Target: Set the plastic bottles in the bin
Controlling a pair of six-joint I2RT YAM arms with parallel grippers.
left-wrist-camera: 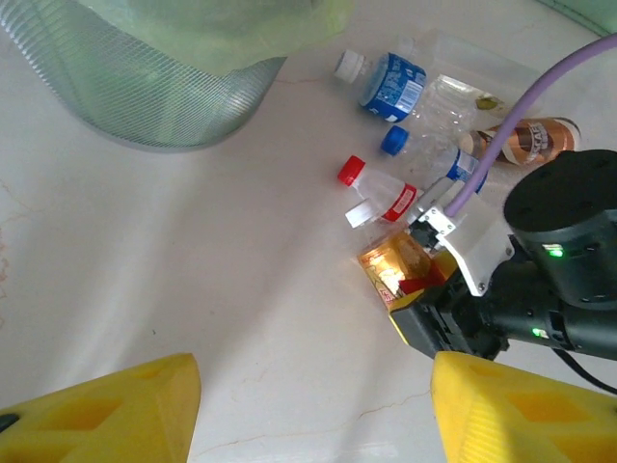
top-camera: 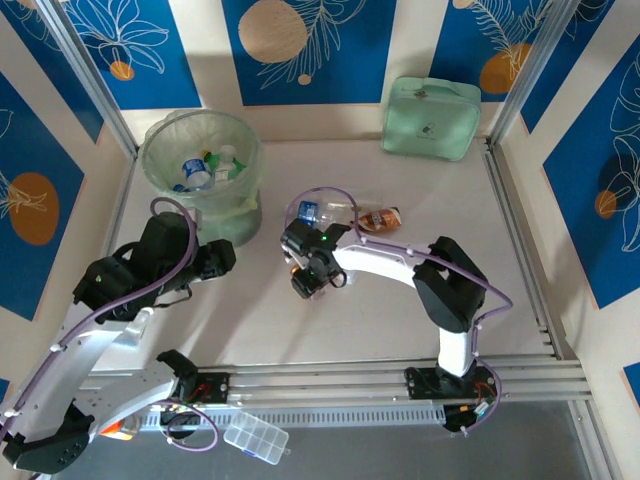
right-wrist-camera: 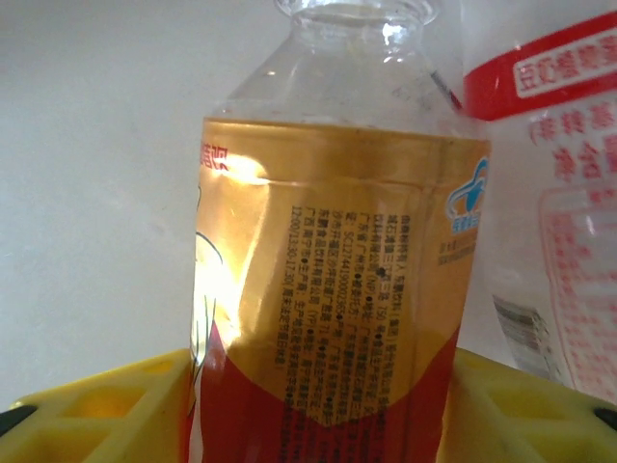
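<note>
From above, the round translucent bin lined with a pale green bag [top-camera: 236,212] stands at the far left of the desk [top-camera: 400,320], with several bottles already inside. The left hand [top-camera: 222,258] sits just on its near side. The right hand [top-camera: 306,282] is low at mid-desk, just near of the loose plastic bottles [top-camera: 320,210] yet to be cleared.

From the left wrist, the left hand [left-wrist-camera: 308,415] has its yellow fingers [left-wrist-camera: 125,405] well apart with nothing between them. Beyond it lie a blue-labelled bottle [left-wrist-camera: 390,85], a red-capped one [left-wrist-camera: 381,193] and a brown-labelled one [left-wrist-camera: 525,140].

From the right wrist, the right hand [right-wrist-camera: 323,405] is clamped on a clear plastic bottle with a gold and red label [right-wrist-camera: 337,289], a finger pressed to each side.

The step in hand looks like the pickup of this bottle. Next it needs lifting clear of its neighbours, carrying left and far over the bin's rim, and dropping in.
</note>
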